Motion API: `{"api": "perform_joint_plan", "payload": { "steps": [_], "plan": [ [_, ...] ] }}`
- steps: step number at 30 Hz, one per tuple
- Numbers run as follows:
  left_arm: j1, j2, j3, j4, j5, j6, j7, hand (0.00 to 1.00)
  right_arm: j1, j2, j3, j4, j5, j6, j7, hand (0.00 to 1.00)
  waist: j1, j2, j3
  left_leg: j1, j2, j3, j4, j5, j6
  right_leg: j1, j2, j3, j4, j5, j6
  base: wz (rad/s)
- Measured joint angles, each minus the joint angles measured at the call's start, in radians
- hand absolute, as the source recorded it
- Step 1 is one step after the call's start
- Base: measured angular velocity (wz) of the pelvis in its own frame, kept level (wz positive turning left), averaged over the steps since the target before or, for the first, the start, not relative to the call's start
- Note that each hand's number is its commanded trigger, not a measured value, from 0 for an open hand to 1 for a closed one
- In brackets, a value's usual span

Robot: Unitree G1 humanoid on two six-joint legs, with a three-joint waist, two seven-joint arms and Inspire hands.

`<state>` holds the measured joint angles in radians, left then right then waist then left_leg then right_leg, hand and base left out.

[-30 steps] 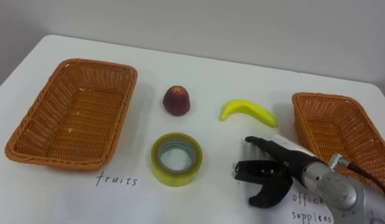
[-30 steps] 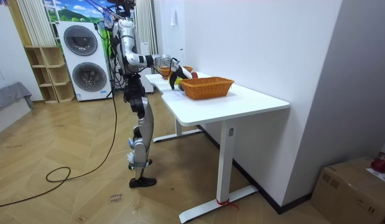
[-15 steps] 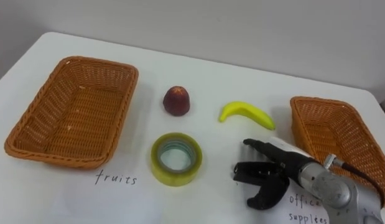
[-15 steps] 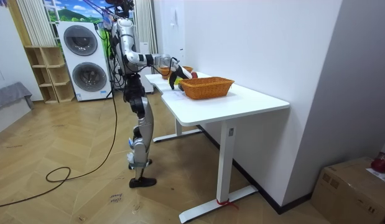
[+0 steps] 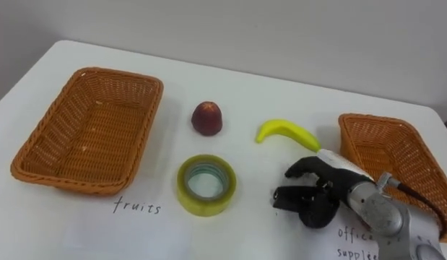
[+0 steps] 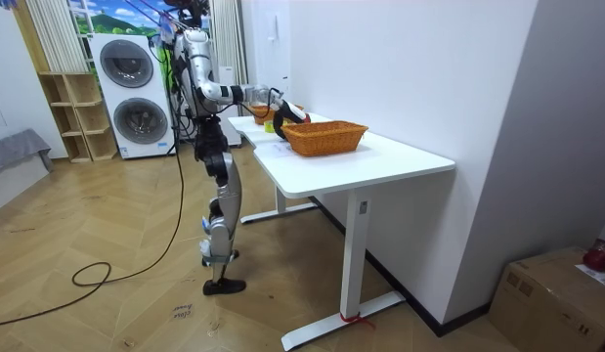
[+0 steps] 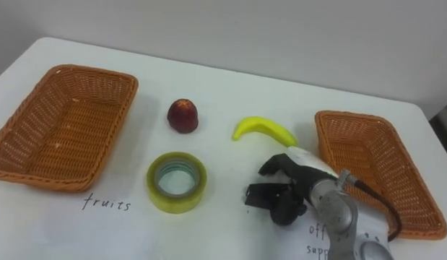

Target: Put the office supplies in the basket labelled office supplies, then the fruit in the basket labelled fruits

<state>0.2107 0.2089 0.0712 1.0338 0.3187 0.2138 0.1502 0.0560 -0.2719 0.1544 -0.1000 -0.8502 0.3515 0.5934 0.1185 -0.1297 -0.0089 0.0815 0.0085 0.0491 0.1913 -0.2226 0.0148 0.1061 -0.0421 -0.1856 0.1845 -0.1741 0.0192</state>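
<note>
White worktop (image 5: 245, 94) ahead of me: my right hand (image 5: 320, 195) is closing around a black object on the table, just on my side of the banana (image 5: 288, 132), which lies crosswise. The tape roll (image 5: 206, 184) sits to the hand's left, with the left basket (image 5: 35, 155) well beyond it.

white desk (image 6: 405, 158) by a white wall (image 6: 429, 68); herringbone wood floor (image 6: 116, 313); stacked washing machines (image 6: 134, 93)

We read "fruits" (image 5: 136, 208) handwritten on the counter (image 5: 245, 94), just near of the left basket (image 5: 64, 180); beside the right basket (image 5: 375, 120), "offic" (image 5: 351, 232) above "suppl" (image 5: 352, 253), the rest hidden.
</note>
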Motion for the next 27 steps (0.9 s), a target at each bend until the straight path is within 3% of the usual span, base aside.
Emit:
{"api": "perform_joint_plan", "payload": {
  "steps": [27],
  "plan": [
    [-0.003, -0.001, -0.018, 0.001, -0.005, -0.001, 0.064, 0.00, 0.010, 0.005, 0.009, -0.011, 0.017, 0.020, -0.027, 1.00, -0.004, 0.003, -0.0003, -0.001, 0.000, -0.003, -0.001, 0.000, 0.000, -0.001, 0.001, 0.001, 0.000, 0.000, 0.000, 0.01]
  ]
}}
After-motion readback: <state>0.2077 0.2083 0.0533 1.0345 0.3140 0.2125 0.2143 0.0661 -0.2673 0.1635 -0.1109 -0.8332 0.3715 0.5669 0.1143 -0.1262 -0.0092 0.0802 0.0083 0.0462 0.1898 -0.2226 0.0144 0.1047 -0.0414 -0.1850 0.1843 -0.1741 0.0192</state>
